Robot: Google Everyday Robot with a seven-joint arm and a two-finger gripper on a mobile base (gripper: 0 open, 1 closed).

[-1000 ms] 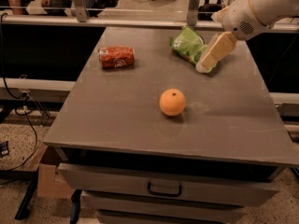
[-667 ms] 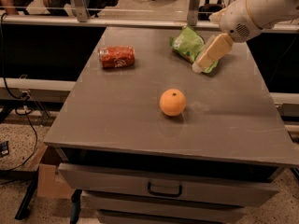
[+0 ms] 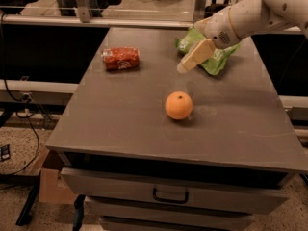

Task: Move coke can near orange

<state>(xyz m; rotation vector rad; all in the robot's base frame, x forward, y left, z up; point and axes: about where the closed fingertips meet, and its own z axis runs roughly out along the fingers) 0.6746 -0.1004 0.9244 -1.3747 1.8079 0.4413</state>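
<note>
The red coke can (image 3: 121, 58) lies on its side at the far left of the grey table (image 3: 120, 124). The orange (image 3: 178, 105) sits near the middle of the table, in front of and to the right of the can. My gripper (image 3: 185, 66) hangs above the table a little right of the middle, in front of the green chip bag (image 3: 216, 57), pointing down and left. It is to the right of the can and behind the orange, touching neither, and holds nothing.
The green chip bag lies at the table's far right, partly behind my arm (image 3: 250, 16). Drawers with a handle (image 3: 170, 195) are below the front edge. A glass partition and office chairs stand behind the table.
My gripper has moved left and a little forward, toward the middle of the table. The can and the orange have not moved.
</note>
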